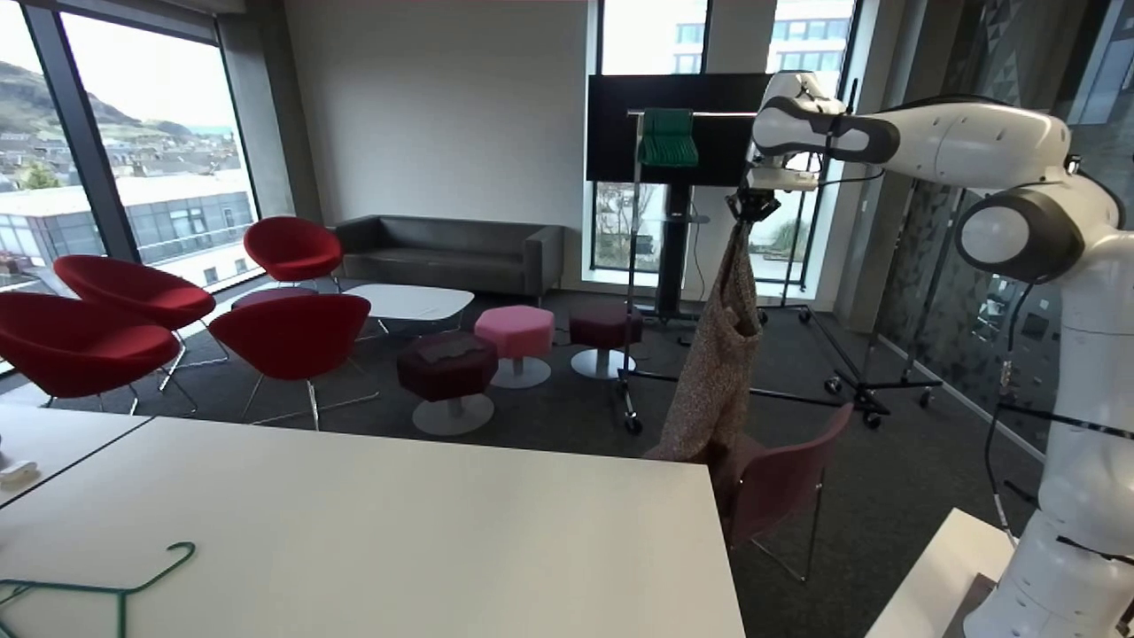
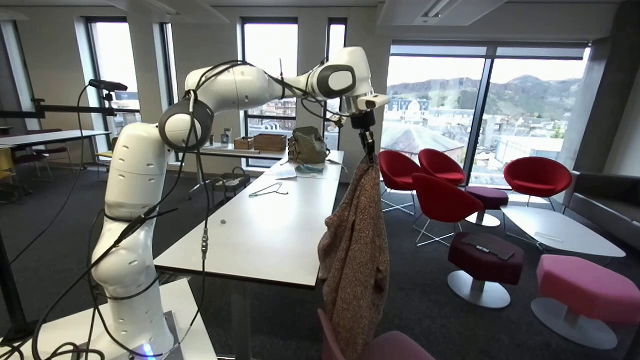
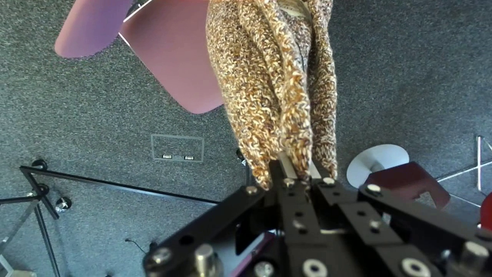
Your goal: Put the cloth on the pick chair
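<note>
The cloth is a brown speckled knit that hangs in long folds; it shows in both exterior views and in the wrist view. My gripper is shut on its top end, also seen in an exterior view; in the wrist view the fingers pinch a fold. The dusty-pink chair stands beside the table corner, below the cloth. Its seat and back show in the wrist view, its top in an exterior view. The cloth's lower end is partly hidden; I cannot tell whether it touches the seat.
A white table stands next to the chair, with a green hanger on it. A wheeled rack with green hangers stands behind the cloth. A maroon stool, a pink stool and red armchairs stand beyond the table.
</note>
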Controlling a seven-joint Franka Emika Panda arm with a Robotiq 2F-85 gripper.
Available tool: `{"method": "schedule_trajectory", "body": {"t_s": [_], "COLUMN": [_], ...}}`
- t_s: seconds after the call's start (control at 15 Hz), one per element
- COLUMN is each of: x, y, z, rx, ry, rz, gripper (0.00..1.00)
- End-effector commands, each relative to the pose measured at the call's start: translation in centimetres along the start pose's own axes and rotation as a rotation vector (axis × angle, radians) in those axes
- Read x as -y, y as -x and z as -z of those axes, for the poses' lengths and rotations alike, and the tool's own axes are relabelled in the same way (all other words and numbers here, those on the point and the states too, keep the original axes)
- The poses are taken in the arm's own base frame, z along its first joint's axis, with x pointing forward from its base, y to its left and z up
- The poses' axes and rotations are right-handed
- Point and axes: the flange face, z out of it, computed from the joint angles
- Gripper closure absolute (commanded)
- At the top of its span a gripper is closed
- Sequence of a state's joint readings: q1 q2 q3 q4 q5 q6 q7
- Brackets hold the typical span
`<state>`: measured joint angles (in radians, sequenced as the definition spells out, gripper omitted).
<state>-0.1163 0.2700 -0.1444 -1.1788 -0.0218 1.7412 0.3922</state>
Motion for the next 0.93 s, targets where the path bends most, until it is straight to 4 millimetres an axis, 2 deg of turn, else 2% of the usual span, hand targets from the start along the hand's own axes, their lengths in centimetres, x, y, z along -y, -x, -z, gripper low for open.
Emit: {"method": "schedule_trajectory", "body": {"t_s": [0.0, 0.2, 0.27, 0.4, 0.6, 0.67, 0.73, 0.87], "x": [-2.8, -4.8, -3.9, -4.6, -4.6, -4.6, -4.7, -6.0], "y": [-2.8, -3.3, -2.3, -2.8, -3.2, -3.2, -3.4, -4.5], "z": [3.7, 2.8, 2.1, 1.3, 0.6, 0.6, -0.2, -4.4], "rx": [-0.031, 0.056, 0.035, 0.067, 0.07, 0.07, 0.094, 0.149], "ry": [-0.013, -0.021, 0.005, 0.002, 0.005, 0.005, -0.001, 0.006], "rz": [-0.072, -0.111, -0.083, -0.1, -0.102, -0.102, -0.09, -0.107], "gripper": [0.99, 0.99, 0.95, 0.95, 0.95, 0.99, 0.99, 0.99]}}
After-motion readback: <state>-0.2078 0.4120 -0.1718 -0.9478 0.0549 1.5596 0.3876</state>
